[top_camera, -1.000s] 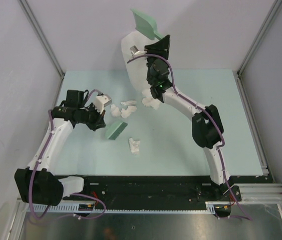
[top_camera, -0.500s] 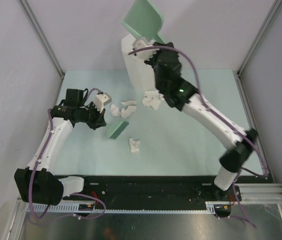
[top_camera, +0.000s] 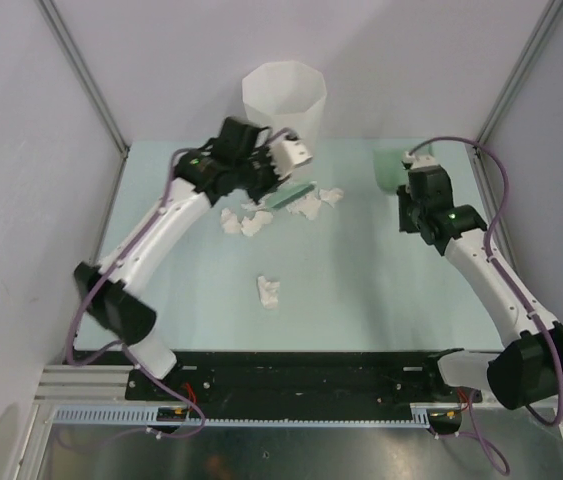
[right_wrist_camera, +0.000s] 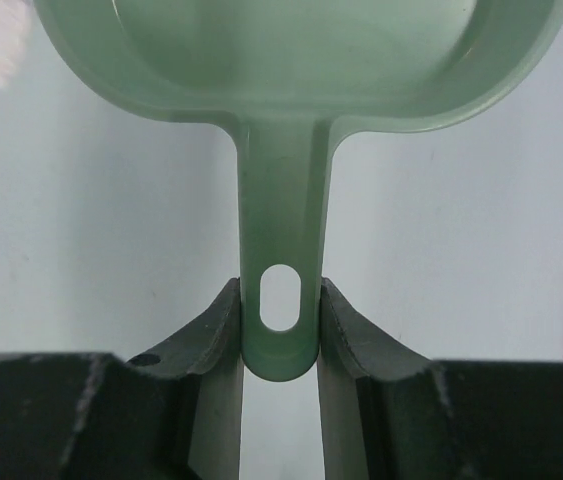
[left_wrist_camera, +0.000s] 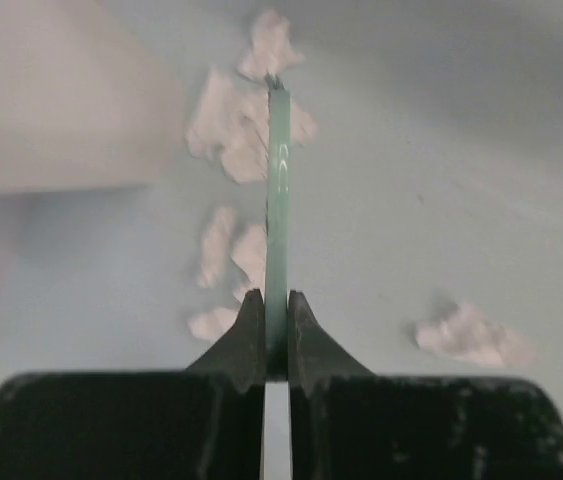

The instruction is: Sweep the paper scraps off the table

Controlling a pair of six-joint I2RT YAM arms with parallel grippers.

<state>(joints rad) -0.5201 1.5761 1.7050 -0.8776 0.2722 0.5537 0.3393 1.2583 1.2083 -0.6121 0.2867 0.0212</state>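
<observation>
The small crumpled white paper scraps lie on the flat, pale mint-green table, most of them bunched close around the left gripper. That gripper's two black fingers are pressed tight on a thin flat green plastic blade, seen edge-on in the left wrist view and reaching straight ahead of the fingertips. A large clump of scraps sits at the blade's far end, mostly to its left, with a smaller bit just beyond the tip. More wads lie just left of the fingertips, and a single wad lies apart to their right. Whether the blade touches the table cannot be told. From above, one lone scrap lies well apart from the bunch, on the side of the left gripper nearer the arm bases.

Beyond the left gripper, at the table's far edge, stands a tall white faceted bin.

The right gripper is well apart from the scraps, off to their right. Its fingers are clamped on the end of the handle of a darker green plastic dustpan, one on each side of the oval hole there. The scoop of the dustpan spreads out just ahead of the fingertips.
</observation>
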